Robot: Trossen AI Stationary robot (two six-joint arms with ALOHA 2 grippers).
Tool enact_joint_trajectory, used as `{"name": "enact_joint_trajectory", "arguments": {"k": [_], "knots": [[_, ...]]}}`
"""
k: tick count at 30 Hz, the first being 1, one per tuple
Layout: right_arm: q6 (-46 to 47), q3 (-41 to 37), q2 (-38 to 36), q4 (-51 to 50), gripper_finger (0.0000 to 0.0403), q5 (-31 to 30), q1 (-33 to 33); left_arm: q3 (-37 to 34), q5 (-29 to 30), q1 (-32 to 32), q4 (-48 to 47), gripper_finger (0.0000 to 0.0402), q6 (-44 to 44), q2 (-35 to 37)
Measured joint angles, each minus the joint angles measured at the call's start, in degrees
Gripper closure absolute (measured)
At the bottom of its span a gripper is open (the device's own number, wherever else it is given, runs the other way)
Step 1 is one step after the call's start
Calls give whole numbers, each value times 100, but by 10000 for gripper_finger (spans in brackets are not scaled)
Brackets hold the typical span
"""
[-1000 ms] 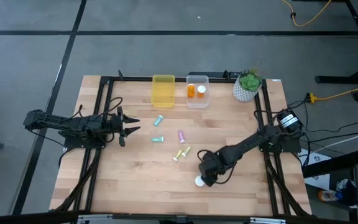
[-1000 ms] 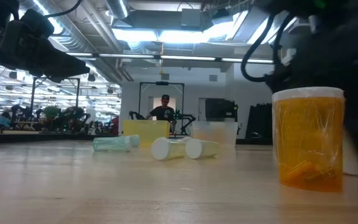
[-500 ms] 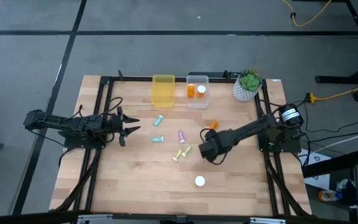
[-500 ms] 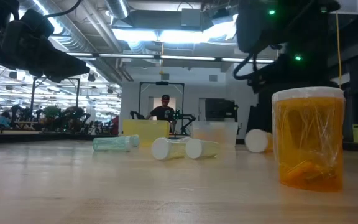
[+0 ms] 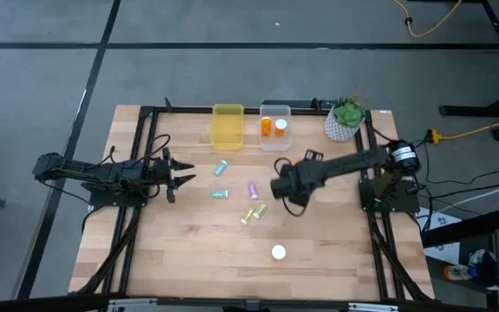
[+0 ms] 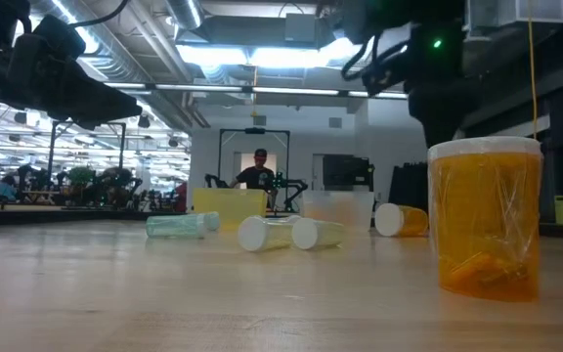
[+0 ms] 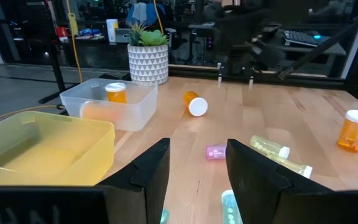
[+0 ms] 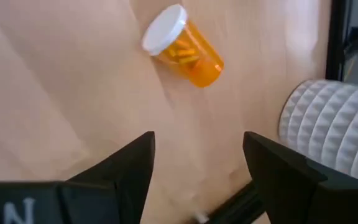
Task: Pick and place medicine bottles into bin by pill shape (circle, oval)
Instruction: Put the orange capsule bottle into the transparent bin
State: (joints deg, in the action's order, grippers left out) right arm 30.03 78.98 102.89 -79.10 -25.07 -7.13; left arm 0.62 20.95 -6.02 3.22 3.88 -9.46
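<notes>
An orange bottle (image 5: pixel 287 162) with a white cap lies on its side on the table; it also shows in the right wrist view (image 8: pixel 182 45) and the left wrist view (image 7: pixel 194 104). My right gripper (image 5: pixel 284 185) hovers just near of it, open and empty (image 8: pixel 197 146). A second orange bottle (image 5: pixel 278 252) stands upright near the table's near edge (image 6: pixel 485 217). Teal (image 5: pixel 221 166), purple (image 5: pixel 253 188) and yellow-green (image 5: pixel 254 213) small bottles lie mid-table. My left gripper (image 5: pixel 184 178) waits open at the left (image 7: pixel 197 152).
A yellow bin (image 5: pixel 227 126) and a clear bin (image 5: pixel 275 139) holding two orange bottles (image 5: pixel 273 126) stand at the far edge. A green plant in a white pot (image 5: pixel 345 121) stands at the far right. A person (image 6: pixel 257 171) stands in the room behind.
My right gripper has left the upright orange bottle by the near edge, risen and gone toward the far edge, to the lying orange bottle. The upright bottle has stayed standing. The lying bottle has shifted a little toward the far edge.
</notes>
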Motion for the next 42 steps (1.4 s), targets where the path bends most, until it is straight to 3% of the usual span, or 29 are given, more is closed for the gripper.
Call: {"name": "enact_joint_trajectory", "arguments": {"k": [5,12,17,22,36,42], "knots": [[-1434,-159,2,42,156,144,717,0,2,0,0,253,0,0],[-3171,-168,-30,456,156,1305,1483,0,5,0,0,253,0,-1],[-3365,-168,-203,1060,156,1543,1834,0,3,0,0,253,4,-2],[-3932,-166,-251,1429,156,2209,1993,-2,-4,-2,0,253,50,0],[-4001,-1080,-258,2015,156,1982,2239,-2,-22,-2,-2,253,51,-1],[-4954,-1171,-260,2487,156,2044,2239,0,-24,-2,-2,253,54,0]]}}
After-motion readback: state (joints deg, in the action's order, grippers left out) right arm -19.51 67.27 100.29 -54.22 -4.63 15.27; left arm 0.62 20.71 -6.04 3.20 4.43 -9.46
